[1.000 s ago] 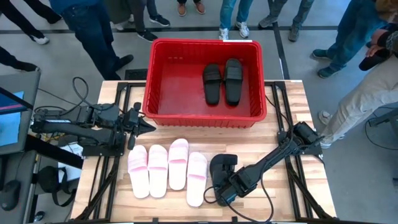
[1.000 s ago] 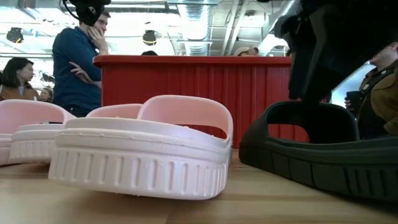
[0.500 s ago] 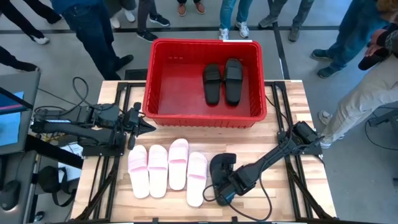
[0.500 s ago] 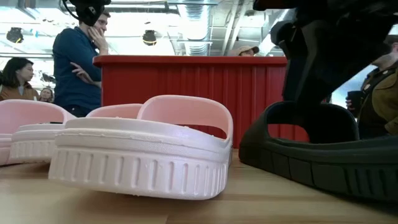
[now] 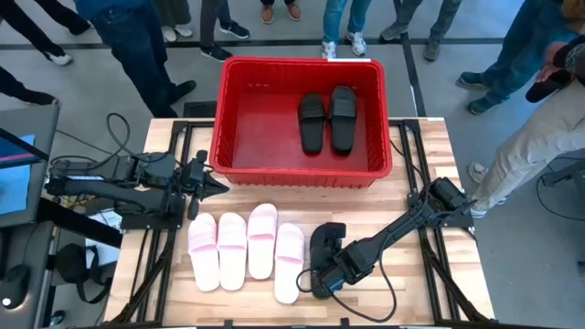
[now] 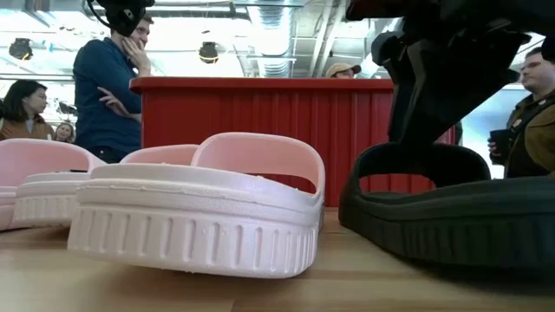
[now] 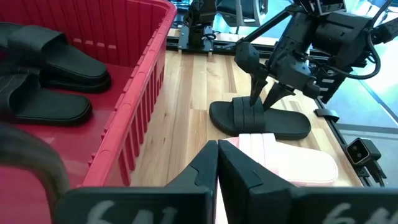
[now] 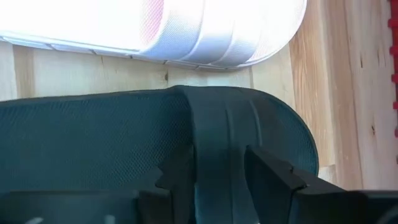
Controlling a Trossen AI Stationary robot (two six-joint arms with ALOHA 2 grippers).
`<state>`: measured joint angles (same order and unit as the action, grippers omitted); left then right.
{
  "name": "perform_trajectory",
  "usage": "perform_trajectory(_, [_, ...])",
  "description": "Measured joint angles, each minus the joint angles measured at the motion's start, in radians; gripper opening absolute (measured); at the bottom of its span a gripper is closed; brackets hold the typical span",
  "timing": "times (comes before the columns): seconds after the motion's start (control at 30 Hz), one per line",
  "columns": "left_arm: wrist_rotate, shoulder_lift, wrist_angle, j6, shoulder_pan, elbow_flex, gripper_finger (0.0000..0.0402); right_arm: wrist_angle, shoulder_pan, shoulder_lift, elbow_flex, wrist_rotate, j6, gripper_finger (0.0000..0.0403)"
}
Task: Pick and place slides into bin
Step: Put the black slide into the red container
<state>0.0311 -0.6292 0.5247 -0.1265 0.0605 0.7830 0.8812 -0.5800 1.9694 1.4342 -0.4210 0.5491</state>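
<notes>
Since a second ago: right gripper shifted slightly toward the pink row and down onto the black slide; slide nudged a little, jaws narrowing around its strap.

High view: black slide near the tabletop's front edge, just beside the last of four pink slides, toe toward the bin. Bin at the back edge, holding two black slides already. Right arm stretched low from the right edge, elbow out, wrist angled down over the slide's heel end. Left gripper parked by the bin's front-left corner, clenched on nothing, arm folded along the left edge.

Low view: black slide flat on the wood, strap arched, right gripper's dark bulk bearing down on it from above. Nearest pink slide alongside, bin wall behind.

Left wrist view: two dark fingers straddling the strap of the black slide, one each side, not yet clamped tight.

Right wrist view: strap between the fingers, pink slide just beyond.

Risks, as a judgement: shallow bite on soft foam, so strap could squirm free on the lift; slide hanging lopsided and dragging the pink neighbour along; dangling heel catching the bin rim on the way over.
</notes>
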Motion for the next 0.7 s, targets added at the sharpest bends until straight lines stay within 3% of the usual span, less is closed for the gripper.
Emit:
perform_trajectory(0.27, [-0.008, 0.001, 0.000, -0.001, 0.000, 0.000, 0.0000, -0.002, -0.001, 0.064, 0.004, 0.034, 0.034, 0.0111])
perform_trajectory(0.5, [-0.008, 0.001, 0.000, -0.009, 0.000, 0.000, 0.0000, 0.044, -0.002, 0.058, 0.005, -0.011, 0.105, 0.0106])
perform_trajectory(0.7, [-0.008, 0.001, 0.000, -0.009, 0.000, 0.000, 0.0000, 0.063, -0.003, 0.058, 0.005, -0.011, 0.100, 0.0035])
